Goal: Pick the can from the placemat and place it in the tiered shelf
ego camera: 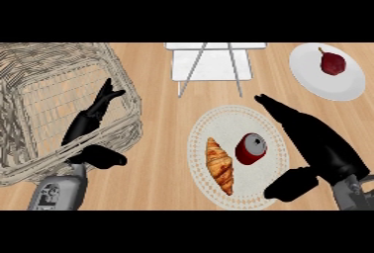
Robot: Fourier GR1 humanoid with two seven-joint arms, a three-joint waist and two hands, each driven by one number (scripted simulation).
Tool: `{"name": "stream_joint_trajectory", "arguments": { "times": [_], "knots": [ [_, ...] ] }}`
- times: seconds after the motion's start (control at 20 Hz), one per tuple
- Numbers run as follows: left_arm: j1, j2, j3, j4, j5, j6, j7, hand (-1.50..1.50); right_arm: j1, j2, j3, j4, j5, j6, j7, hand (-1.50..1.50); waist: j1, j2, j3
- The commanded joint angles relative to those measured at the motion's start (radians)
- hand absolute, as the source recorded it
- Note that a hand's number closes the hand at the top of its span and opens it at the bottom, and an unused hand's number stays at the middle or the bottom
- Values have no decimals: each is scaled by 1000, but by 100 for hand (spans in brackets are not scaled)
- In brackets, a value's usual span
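We see a red can point(251, 148) standing upright on a round white placemat point(219, 121), with a croissant point(220, 165) just beside it at nine o'clock. Our right hand point(318, 143) hovers at the can's three o'clock, fingers straight, thumb spread. Our left hand point(87, 126) rests open over a wicker basket point(44, 64). At twelve o'clock stands the white tiered shelf point(211, 62); at one o'clock, a plate point(343, 86) holding a pear point(333, 63).

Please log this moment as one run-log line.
can: on placemat | right hand: open beside can | left hand: open | shelf: no can
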Motion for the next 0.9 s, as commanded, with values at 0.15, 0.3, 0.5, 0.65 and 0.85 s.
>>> {"name": "stream_joint_trajectory", "arguments": {
  "times": [0.15,0.3,0.5,0.65,0.85],
  "knots": [
    [-14,-58,4,90,-29,35,68,0,-4,83,38,28,81,2,43,-150,-4,10,-8],
    [38,-64,-2,53,-28,-1,56,0,3,50,-8,45,54,47,14,-150,-1,9,-8],
    [36,-60,23,81,-41,-17,36,0,-16,90,5,145,96,45,-47,-150,5,12,-8],
    [30,-80,22,28,-47,-22,102,0,19,109,47,126,167,30,-39,-150,0,9,-8],
    [50,-69,47,22,-40,-62,78,0,-17,152,46,171,196,41,-12,-150,6,9,-8]
  ]
}}
